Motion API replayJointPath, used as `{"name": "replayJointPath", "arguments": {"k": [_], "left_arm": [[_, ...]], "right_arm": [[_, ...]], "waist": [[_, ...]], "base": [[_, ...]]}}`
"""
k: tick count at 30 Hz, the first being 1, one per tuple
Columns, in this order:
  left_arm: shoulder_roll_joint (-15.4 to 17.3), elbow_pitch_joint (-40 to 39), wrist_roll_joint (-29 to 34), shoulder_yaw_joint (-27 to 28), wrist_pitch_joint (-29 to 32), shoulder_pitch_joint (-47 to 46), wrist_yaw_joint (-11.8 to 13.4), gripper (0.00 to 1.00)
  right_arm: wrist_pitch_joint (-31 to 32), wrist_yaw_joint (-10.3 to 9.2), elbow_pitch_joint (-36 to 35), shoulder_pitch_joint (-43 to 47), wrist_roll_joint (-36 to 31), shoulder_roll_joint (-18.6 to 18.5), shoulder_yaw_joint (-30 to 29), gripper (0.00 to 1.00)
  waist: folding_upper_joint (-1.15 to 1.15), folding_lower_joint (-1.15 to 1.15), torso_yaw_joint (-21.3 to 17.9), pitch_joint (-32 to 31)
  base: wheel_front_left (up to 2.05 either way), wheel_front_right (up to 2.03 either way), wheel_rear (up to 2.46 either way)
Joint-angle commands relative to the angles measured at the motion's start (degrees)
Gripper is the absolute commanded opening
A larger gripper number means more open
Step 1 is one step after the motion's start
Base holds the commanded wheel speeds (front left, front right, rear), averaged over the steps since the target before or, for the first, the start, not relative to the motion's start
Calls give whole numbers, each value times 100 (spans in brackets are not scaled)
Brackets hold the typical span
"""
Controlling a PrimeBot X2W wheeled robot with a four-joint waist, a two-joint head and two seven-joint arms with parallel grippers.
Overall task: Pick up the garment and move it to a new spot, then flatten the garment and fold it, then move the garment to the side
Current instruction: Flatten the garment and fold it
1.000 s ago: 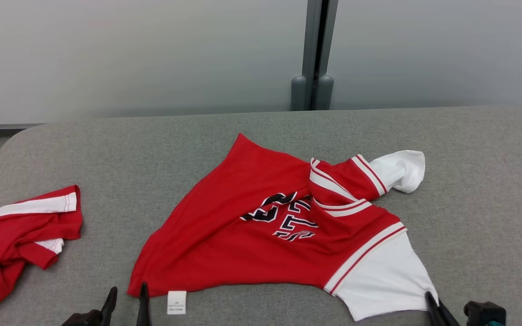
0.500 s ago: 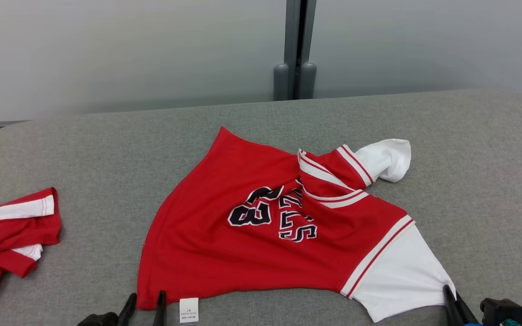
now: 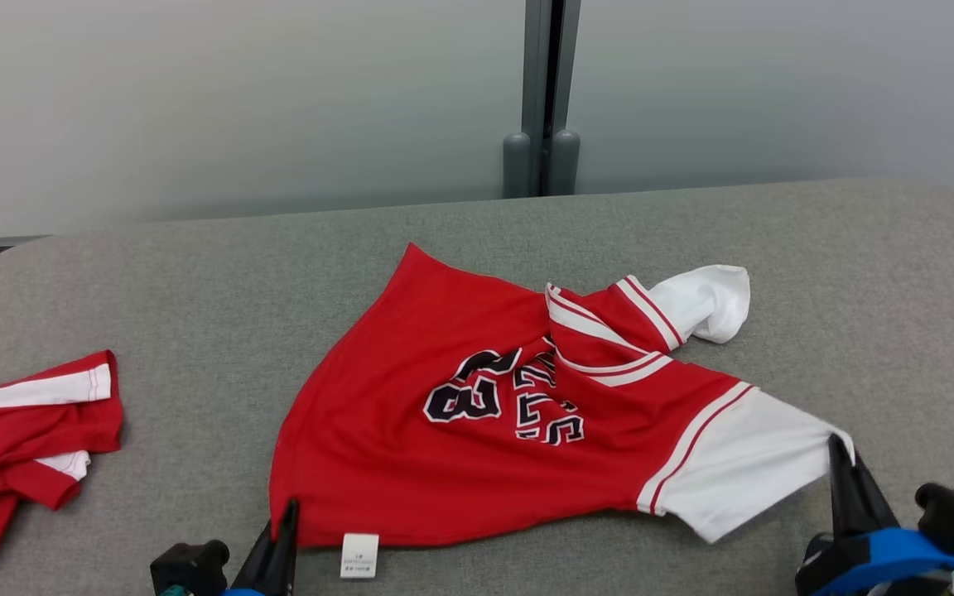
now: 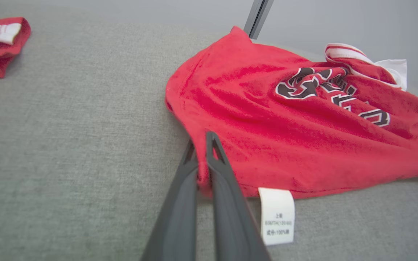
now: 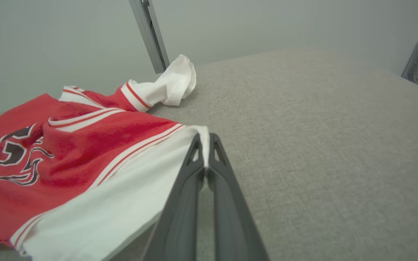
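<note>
Grey woven cloth covers the rounded worktop where the left gripper has its two long dark fingers pressed together on the near hem corner of a red knit jersey, a fold of the fabric pinched between them. Just beside those fingers, on the side toward the other arm, a white care label lies flat on the weave. The right gripper is likewise clamped, its tips nipping the outer edge of the jersey's smooth white sleeve, which is drawn up off the surface into a taut point. Between and beyond the two grippers the jersey spreads in soft wrinkles, with black-and-white characters across its chest, red-and-white striped trim bunched at the collar, and a second white sleeve crumpled at its far side. Well off to the outer side of the left gripper, another red-and-white garment lies in a heap. Half a second earlier the left fingers stood wide apart at the hem, and the right gripper sat lower with the sleeve lying slack
</note>
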Motion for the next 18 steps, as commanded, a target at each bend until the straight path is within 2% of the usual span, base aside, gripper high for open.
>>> {"name": "replayJointPath", "arguments": {"k": [1, 5, 10, 15, 18], "left_arm": [[60, -112, -37, -16, 0, -58, 10, 0], [268, -704, -189, -146, -2, -289, 10, 0], [730, -1410, -355, -340, -2, -1010, 10, 0], [1198, -2027, -503, -350, 174, -1978, 10, 0], [1366, -2401, -551, -281, 526, -2519, 12, 0]], "right_arm": [[-4, -7, -148, -116, 150, -39, -1, 0], [-4, -5, -785, -365, 776, -37, -84, 0], [-4, -4, -1734, -958, 1122, -37, -189, 0], [-2, -4, -2479, -1764, 1119, -42, -170, 0], [176, -5, -2767, -2306, 1029, -220, -44, 0]], "waist": [[0, 0, 7, -54], [0, 0, 74, -245], [0, 0, 149, -401], [0, 0, 180, -534], [0, 0, 196, -569]], "base": [[0, 0, 0], [0, 0, 0], [0, 0, 0], [0, 0, 0], [0, 0, 0]]}}
